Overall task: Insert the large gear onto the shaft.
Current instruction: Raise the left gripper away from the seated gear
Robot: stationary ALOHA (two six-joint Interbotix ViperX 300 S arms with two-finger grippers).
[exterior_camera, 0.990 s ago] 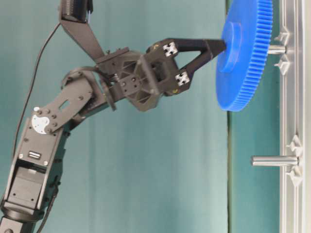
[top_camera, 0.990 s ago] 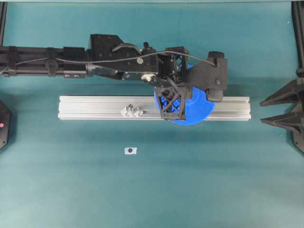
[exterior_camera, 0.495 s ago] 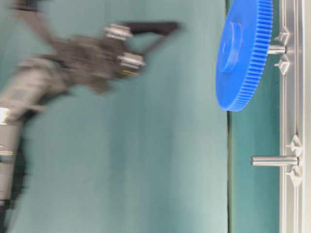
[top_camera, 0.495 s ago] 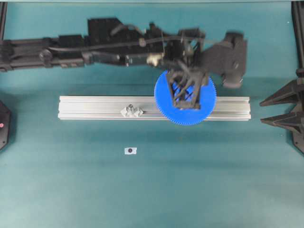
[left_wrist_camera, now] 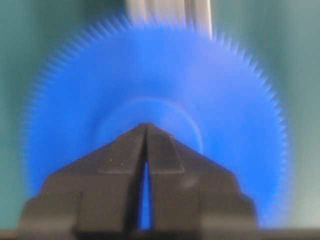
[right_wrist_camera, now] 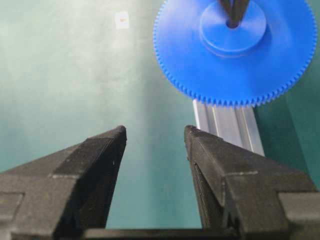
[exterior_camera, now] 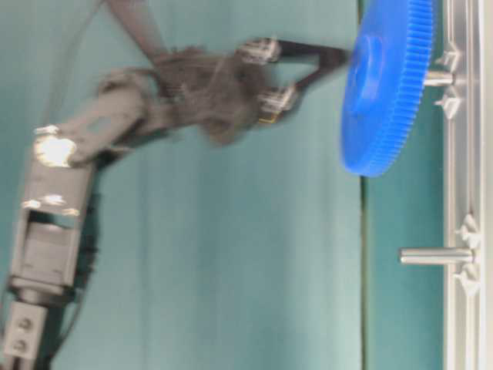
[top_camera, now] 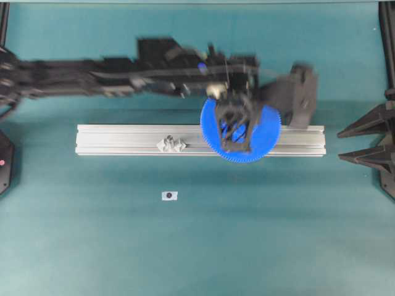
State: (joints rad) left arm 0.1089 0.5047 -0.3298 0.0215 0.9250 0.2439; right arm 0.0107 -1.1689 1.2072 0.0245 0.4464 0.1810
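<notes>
Though tilted, large gear (exterior_camera: pixel 385 85) on shaft (exterior_camera: pixel 437 78)

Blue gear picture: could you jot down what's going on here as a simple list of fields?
large gear: on a shaft, tilted, not down against the rail
rail: silver, lying on the table
second shaft: bare
left gripper: shut, tips at the gear's hub
right gripper: open, empty, away from the gear

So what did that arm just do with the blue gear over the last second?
The left hand, shut, pulled away from the large gear, then came back with its fingertips at the hub. The gear stayed tilted on the shaft, not fully seated. The right hand stayed open; the second pin stayed bare.
</notes>
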